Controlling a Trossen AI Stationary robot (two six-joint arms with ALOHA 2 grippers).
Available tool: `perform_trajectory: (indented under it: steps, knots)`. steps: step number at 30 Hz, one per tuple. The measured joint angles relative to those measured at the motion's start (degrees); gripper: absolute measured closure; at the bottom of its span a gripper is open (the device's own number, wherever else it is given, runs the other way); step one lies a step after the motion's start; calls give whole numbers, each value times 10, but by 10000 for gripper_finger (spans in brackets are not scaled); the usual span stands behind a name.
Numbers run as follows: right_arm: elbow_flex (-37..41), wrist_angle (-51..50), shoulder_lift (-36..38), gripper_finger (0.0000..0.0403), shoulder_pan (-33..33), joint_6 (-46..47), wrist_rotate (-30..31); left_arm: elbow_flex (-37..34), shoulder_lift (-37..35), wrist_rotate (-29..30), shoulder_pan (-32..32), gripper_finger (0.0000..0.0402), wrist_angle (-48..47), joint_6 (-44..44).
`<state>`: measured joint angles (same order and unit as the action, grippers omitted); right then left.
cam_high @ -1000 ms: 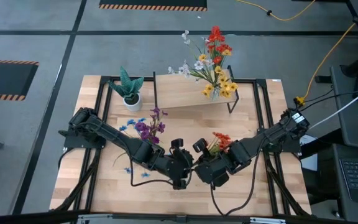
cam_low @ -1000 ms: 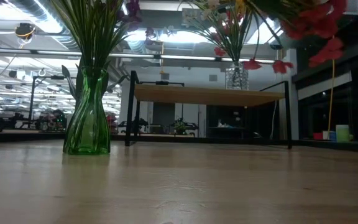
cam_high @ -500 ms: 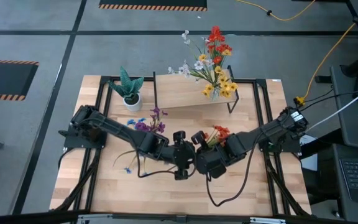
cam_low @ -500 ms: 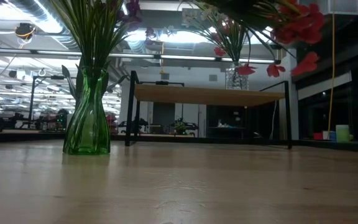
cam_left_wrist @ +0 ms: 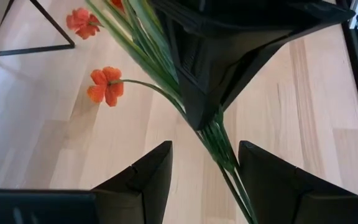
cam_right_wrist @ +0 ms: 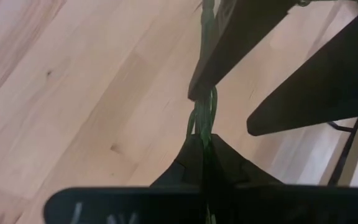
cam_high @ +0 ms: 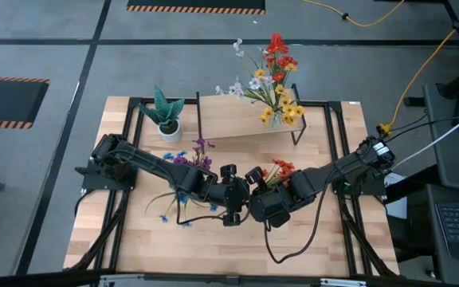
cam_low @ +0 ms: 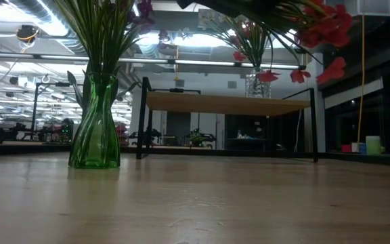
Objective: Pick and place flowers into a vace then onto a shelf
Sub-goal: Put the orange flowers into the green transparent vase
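One filled clear vase (cam_high: 279,102) already stands on the shelf (cam_high: 245,119). The right tool (cam_right_wrist: 205,144), clamped on red flowers (cam_high: 280,171), offers their stems to the left tool (cam_left_wrist: 205,160), whose jaws gape around them; the green vase (cam_low: 95,125) on the bench (cam_high: 213,239) awaits them.

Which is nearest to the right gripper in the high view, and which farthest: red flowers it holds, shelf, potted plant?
From the right gripper:
1. Red flowers, beside it, stems in its shut fingers.
2. Shelf, farther back on the table.
3. Potted plant, far back-left corner.
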<state>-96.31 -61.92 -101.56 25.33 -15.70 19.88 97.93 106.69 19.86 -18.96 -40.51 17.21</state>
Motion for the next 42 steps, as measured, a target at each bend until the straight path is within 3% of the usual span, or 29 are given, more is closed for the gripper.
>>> perform_trajectory:
  steps: [9,21,31,42]
  knots:
    - [-4,9,1,401,0,0,11,0,0,0,0,228,0,0]
    - [-4,14,1,401,0,0,18,0,0,0,0,280,-8,0]
    - [-5,21,1,401,0,0,17,0,0,-5,0,285,-9,0]
    - [-5,22,1,401,0,1,17,0,0,-7,6,346,-13,-5]
